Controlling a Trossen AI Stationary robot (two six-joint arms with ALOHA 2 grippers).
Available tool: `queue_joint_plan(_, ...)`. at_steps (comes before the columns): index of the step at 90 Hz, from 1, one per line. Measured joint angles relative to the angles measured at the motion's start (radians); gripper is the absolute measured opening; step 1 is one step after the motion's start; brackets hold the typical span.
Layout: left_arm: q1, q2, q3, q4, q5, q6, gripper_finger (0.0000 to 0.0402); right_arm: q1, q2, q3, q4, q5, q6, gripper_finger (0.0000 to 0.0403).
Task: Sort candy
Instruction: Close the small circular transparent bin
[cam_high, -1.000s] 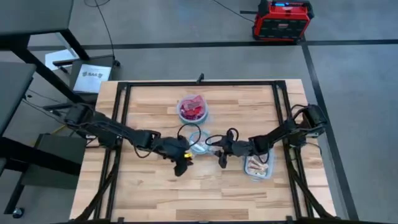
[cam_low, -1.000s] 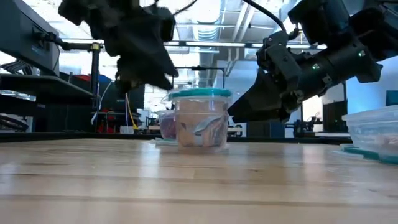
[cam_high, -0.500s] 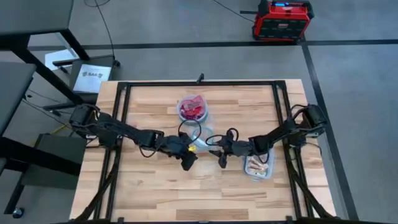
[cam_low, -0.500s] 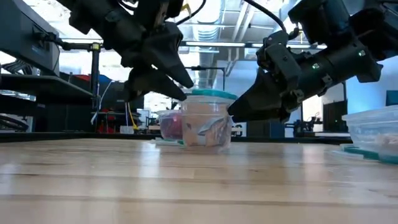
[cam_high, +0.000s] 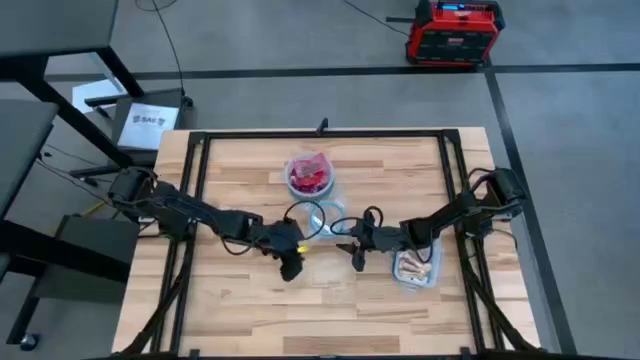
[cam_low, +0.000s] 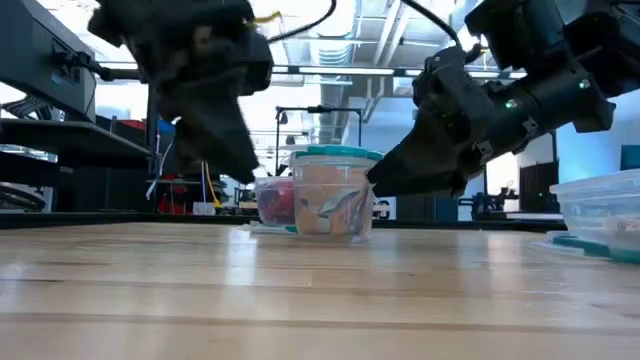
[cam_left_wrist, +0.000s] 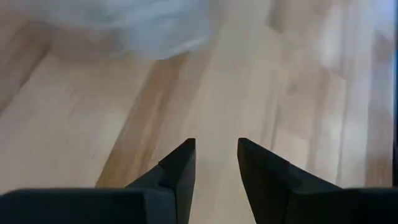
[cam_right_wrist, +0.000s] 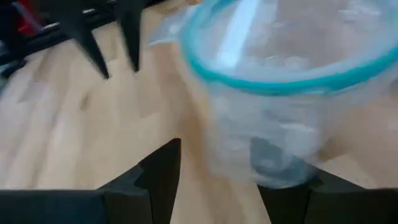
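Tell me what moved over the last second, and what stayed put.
The left gripper swung in to the clear bowl half a second ago, then drew back toward the table's near edge, fingers open and empty. The right gripper held beside that bowl; the red-candy bowl and the tub stayed put.

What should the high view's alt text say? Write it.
Over a wooden table, the left tool and right tool flank a clear bowl at centre. Farther back sits a bowl of red candy; a clear tub lies beside the right arm.

Matt wooden table (cam_high: 250, 310); clear plastic bowl (cam_low: 330, 195)
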Motion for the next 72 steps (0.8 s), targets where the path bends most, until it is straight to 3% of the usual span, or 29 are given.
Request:
queue_joint_plan(11, 0.000, -0.002, -0.003, -0.099, -0.156, 0.190, 0.0107, 0.040, 0.000, 0.003, -0.004, -0.059, -0.001, 0.0177)
queue_joint_plan(17, 0.016, 0.002, -0.016, -0.062, -0.208, 0.305, 0.0107, 0.070, 0.000, 0.015, -0.006, -0.081, -0.053, 0.0177)
queue_joint_plan(28, 0.069, 0.016, -0.049, 0.073, -0.157, 0.434, 0.0107, 0.136, 0.000, 0.060, -0.032, -0.079, -0.258, 0.0177)
queue_joint_plan(37, 0.129, 0.016, -0.089, 0.188, -0.095, 0.464, 0.0107, 0.158, 0.000, 0.118, -0.136, 0.023, -0.404, 0.0177)
queue_joint_plan(44, 0.169, 0.017, -0.110, 0.191, -0.080, 0.473, 0.0107, 0.140, 0.000, 0.174, -0.253, 0.086, -0.453, 0.0177)
queue_joint_plan(59, 0.215, 0.017, -0.142, 0.252, -0.040, 0.503, 0.0107, 0.051, 0.000, 0.280, -0.509, 0.085, -0.479, 0.0177)
queue_joint_plan(72, 0.222, 0.017, -0.145, 0.269, -0.036, 0.509, 0.0107, -0.012, 0.000, 0.349, -0.617, 0.063, -0.555, 0.0177)
